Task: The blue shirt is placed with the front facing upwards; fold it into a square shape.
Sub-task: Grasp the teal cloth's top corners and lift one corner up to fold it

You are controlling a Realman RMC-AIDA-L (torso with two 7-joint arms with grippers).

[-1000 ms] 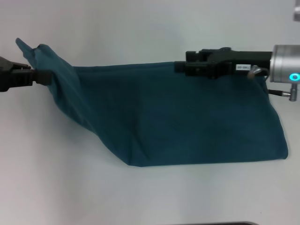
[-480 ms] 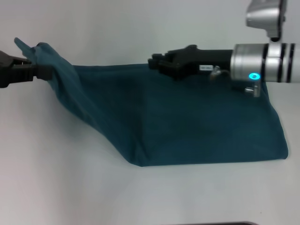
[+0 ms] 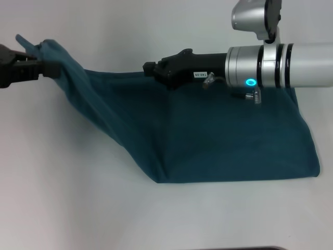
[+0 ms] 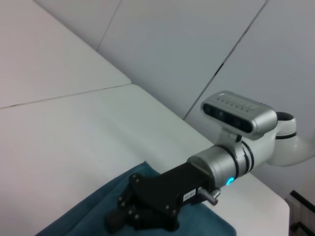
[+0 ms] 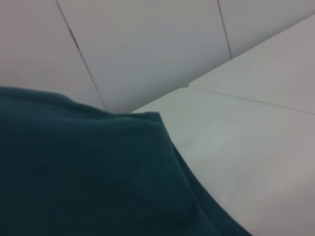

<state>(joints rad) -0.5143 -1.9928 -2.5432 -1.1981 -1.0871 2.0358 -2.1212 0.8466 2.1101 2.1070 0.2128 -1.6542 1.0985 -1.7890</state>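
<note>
A plain white table (image 3: pixel 62 198) fills the head view, with pale wall panels behind it in both wrist views. On it I see the blue shirt (image 3: pixel 234 140), folded into a broad dark teal panel showing no lettering, its near edge flat and its left end tapering toward the table's left side. The left pincer (image 3: pixel 44 69), at the far left, is clamped on a bunched corner of the cloth and holds it lifted, so that a slanting fold runs down to the near edge. The right pincer (image 3: pixel 156 70) reaches in from the right along the shirt's far edge; it is closing and nearly shut, though I cannot tell whether it is holding cloth. In the left wrist view its black body sits on the fabric.
</note>
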